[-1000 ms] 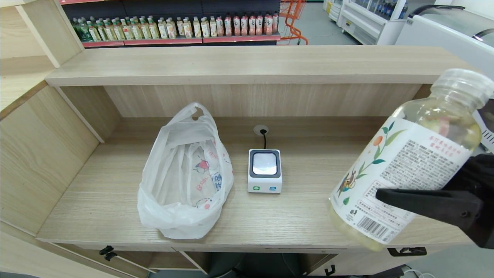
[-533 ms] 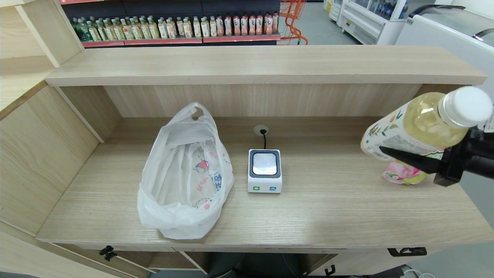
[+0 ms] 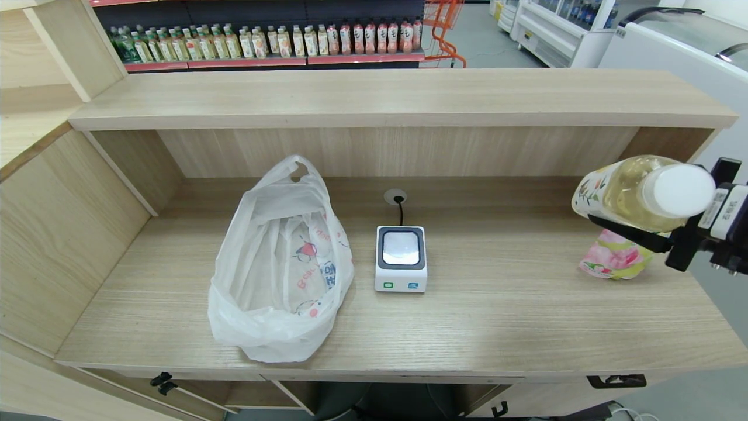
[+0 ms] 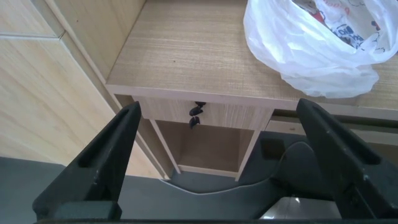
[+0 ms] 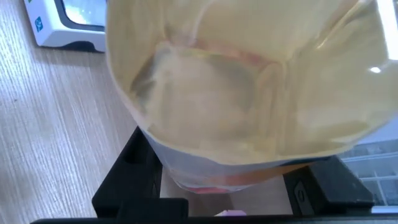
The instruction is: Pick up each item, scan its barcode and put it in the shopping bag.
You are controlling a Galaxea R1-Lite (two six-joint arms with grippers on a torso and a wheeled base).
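A clear bottle [image 3: 619, 190] of pale yellow drink, with a flowered label and a white cap, hangs tilted over the counter's right end. My right gripper [image 3: 613, 216] is shut on its body, cap end toward me. In the right wrist view the bottle [image 5: 249, 87] sits between the black fingers [image 5: 134, 180]. Under it a pink pouch [image 3: 613, 260] lies on the counter. The white scanner [image 3: 401, 258] stands mid-counter, and the open white shopping bag [image 3: 280, 263] sits to its left. My left gripper [image 4: 214, 162] is open and holds nothing, low in front of the counter's edge, near the bag [image 4: 323, 43].
The wooden counter [image 3: 467, 327] has a raised back shelf [image 3: 397, 96] and a side wall on the left. The scanner's cable runs into a hole [image 3: 395, 196] behind it. A drawer handle [image 4: 196, 115] hangs under the front edge. Bare wood lies between scanner and pouch.
My right gripper carried the bottle from close at the right front back and slightly down over the pink pouch, turning its cap toward me. The bag and scanner have stayed put.
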